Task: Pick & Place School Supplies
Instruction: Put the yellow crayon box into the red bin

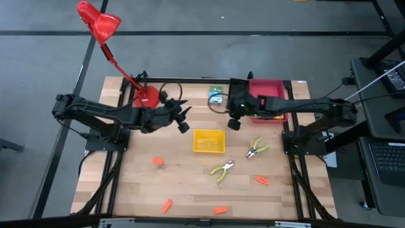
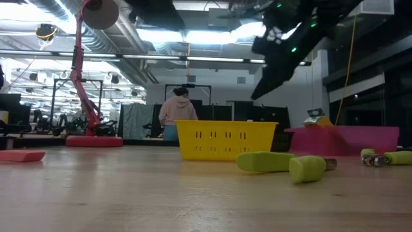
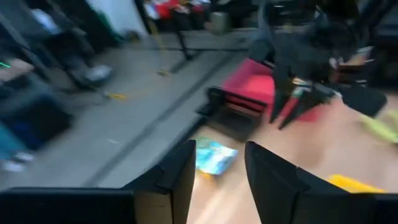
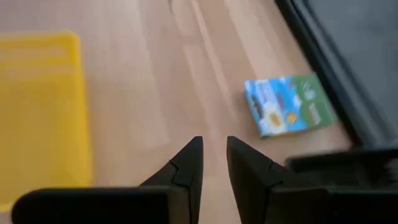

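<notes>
Reaching in from the right, the right gripper (image 1: 233, 123) hangs above the light wooden table (image 1: 190, 183) just right of the small printed green-and-blue cardboard box (image 1: 217, 95), which lies flat at the table's far edge. Its dark fingers (image 4: 186, 163) stand slightly apart with nothing between them, and the right wrist view shows the box lying a little beyond and to one side of them.

The left gripper (image 1: 182, 118) is raised over the table's left-centre, its fingers (image 3: 180, 171) spread and empty, aimed toward the same box.

A shallow yellow plastic basket (image 1: 209, 141) sits at the table's middle, nearer than the box. A red plastic tray (image 1: 269, 87) rests at the far right, partly under the right arm.

Two small yellow-green-handled scissor-like tools (image 1: 223, 169) lie right of centre, one near the basket's near right corner, the other (image 1: 255, 149) farther right. Four tiny orange pieces (image 1: 158, 161) are scattered along the near part of the table. A red desk lamp (image 1: 101, 25) stands at the far left.
</notes>
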Motion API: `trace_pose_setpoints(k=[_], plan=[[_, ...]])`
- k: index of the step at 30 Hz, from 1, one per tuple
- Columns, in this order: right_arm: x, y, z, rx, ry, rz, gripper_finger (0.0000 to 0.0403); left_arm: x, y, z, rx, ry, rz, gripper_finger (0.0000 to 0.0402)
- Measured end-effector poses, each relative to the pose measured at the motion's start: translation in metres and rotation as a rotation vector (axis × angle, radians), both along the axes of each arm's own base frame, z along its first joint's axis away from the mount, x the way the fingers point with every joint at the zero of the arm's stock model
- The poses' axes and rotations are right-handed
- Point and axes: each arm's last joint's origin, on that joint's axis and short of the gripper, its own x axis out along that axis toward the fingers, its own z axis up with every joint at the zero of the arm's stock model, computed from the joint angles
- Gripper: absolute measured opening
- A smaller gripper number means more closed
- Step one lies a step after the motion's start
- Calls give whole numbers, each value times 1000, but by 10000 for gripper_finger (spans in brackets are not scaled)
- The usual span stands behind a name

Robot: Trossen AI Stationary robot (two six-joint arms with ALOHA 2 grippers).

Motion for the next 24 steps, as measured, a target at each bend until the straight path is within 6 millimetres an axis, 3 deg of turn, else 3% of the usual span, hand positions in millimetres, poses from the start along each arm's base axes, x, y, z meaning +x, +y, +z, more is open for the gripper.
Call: trace_pose_setpoints(k=[6,11,17,24], plan=[[30,-12,-27,-225,115,12,76,-12,-20,2,110,35,114,146],[47,-21,-46,-279,100,18,76,-15,-31,1,105,7,123,145],[54,-29,-74,-272,155,15,96,-16,-34,0,100,7,121,144],[54,-41,-82,-293,163,-66,154,-16,-34,0,92,6,110,144]])
